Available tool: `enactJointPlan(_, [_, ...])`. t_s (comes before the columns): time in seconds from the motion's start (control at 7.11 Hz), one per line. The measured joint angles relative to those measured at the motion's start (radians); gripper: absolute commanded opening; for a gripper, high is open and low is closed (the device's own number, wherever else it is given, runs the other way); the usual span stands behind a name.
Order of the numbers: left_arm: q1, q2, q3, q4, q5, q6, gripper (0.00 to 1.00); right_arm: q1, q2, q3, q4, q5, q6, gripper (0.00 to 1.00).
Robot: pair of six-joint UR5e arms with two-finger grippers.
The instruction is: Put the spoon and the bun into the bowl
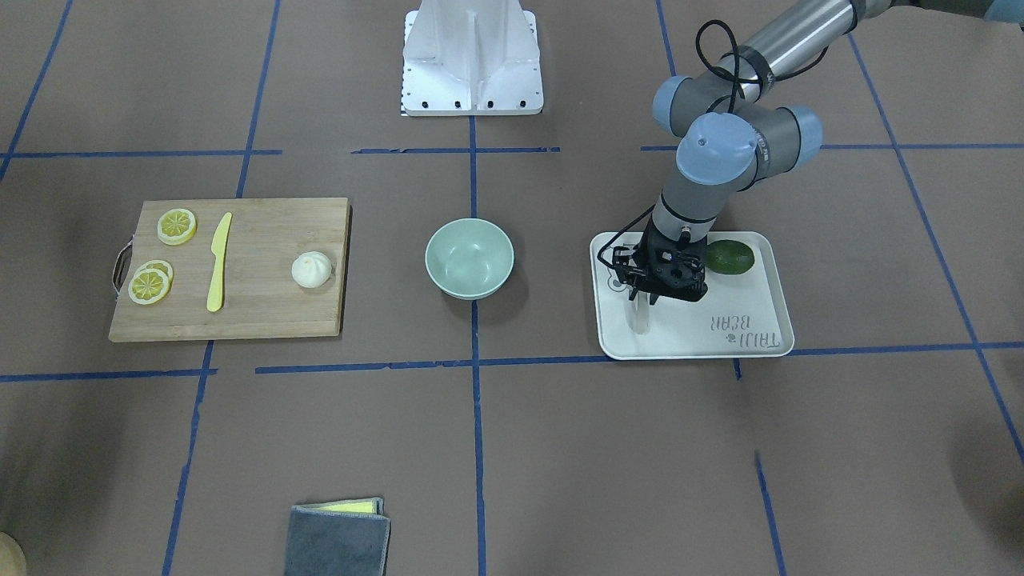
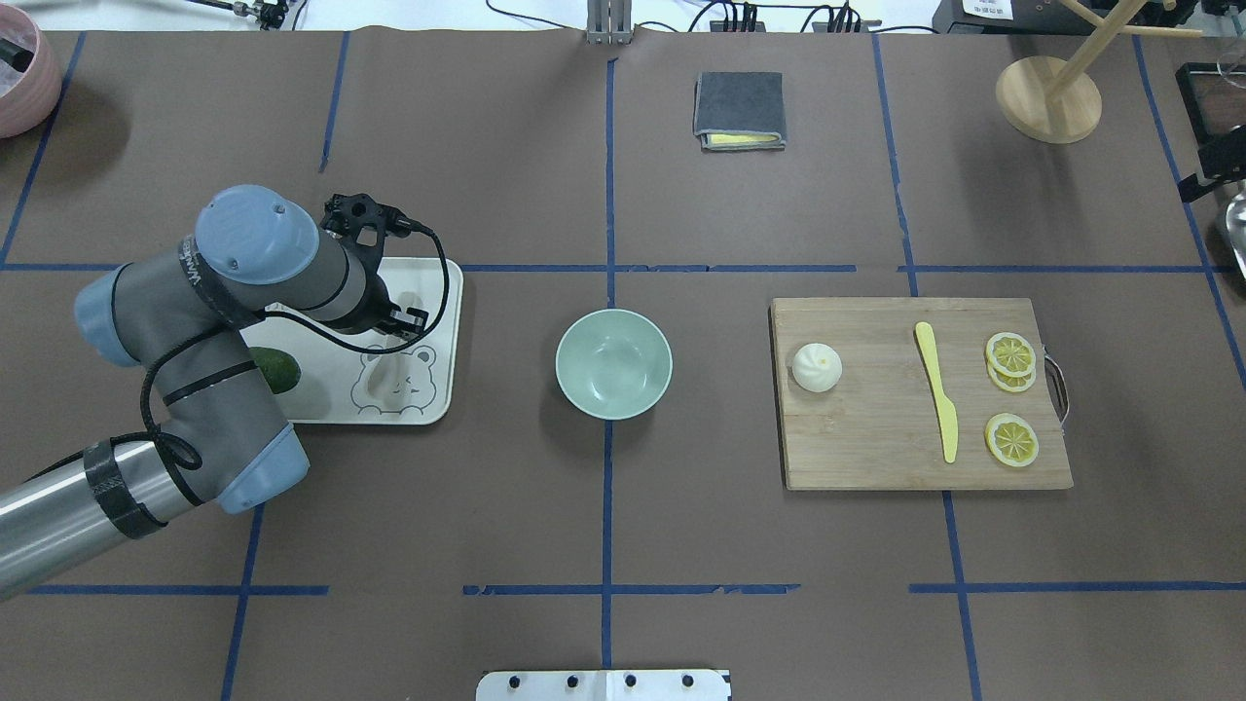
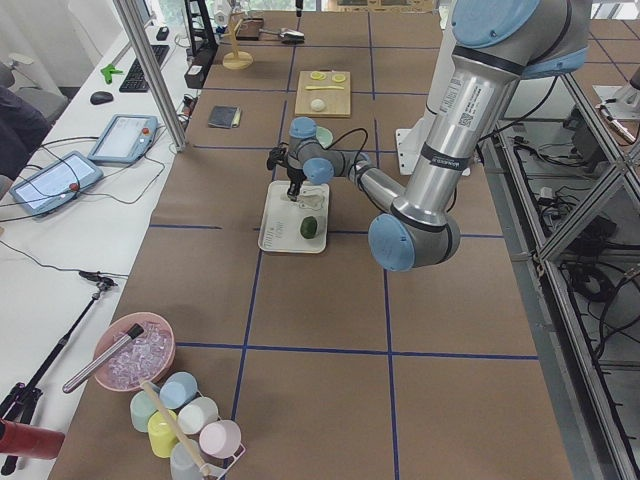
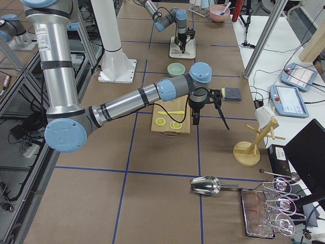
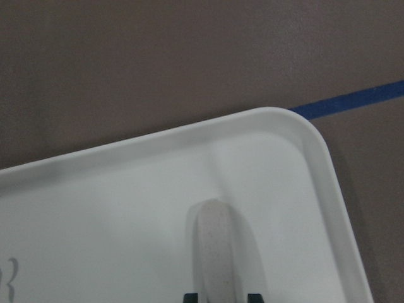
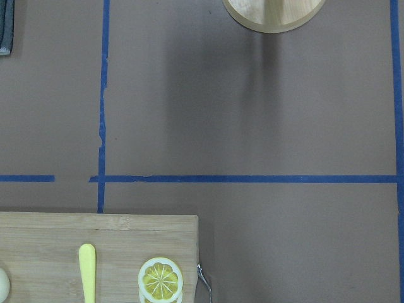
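Observation:
The off-white spoon point(image 1: 640, 318) lies on the white tray point(image 1: 720, 336), on the robot's left side of the table. My left gripper point(image 1: 640, 302) is low over the tray. In the left wrist view its fingertips point(image 5: 254, 297) stand with gaps on both sides of the spoon handle point(image 5: 218, 252). The white pleated bun point(image 2: 817, 368) sits on the wooden cutting board point(image 2: 876, 458). The mint-green bowl point(image 2: 613, 363) stands empty at the table's middle. My right gripper point(image 4: 209, 122) hangs high beyond the board, seen best in the exterior right view; I cannot tell if it is open.
A dark green oval fruit point(image 1: 730, 257) lies on the tray beside the left wrist. A yellow plastic knife point(image 2: 936, 389) and lemon slices point(image 2: 1010, 352) share the board. A folded grey cloth point(image 2: 740, 109) and a wooden stand point(image 2: 1049, 97) are at the far side.

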Motion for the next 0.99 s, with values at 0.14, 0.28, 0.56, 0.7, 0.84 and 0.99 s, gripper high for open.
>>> enactJointPlan(0.14, [0.003,-0.001,0.000,0.000,0.000,0.000,0.42,0.000,0.000,0.000,0.000,-0.001,0.000,1.00])
enactJointPlan(0.28, [0.007,-0.002,0.000,0.000,0.000,-0.001,0.41,0.000,0.000,0.000,0.000,-0.001,0.000,1.00])
enactJointPlan(0.56, [0.012,-0.002,0.003,0.001,0.000,-0.002,0.35,0.000,0.000,0.000,0.000,-0.001,0.000,1.00])
enactJointPlan(0.7, [0.014,-0.001,0.004,0.000,0.000,-0.002,0.14,0.000,0.000,0.000,0.000,-0.001,0.000,1.00])
enactJointPlan(0.84, [0.014,-0.001,0.005,0.001,0.000,-0.002,0.00,0.000,0.000,0.000,0.000,-0.001,0.000,1.00])
enactJointPlan(0.99, [0.014,-0.001,0.005,0.000,0.000,-0.002,0.00,0.000,0.000,0.000,0.000,-0.001,0.000,1.00])
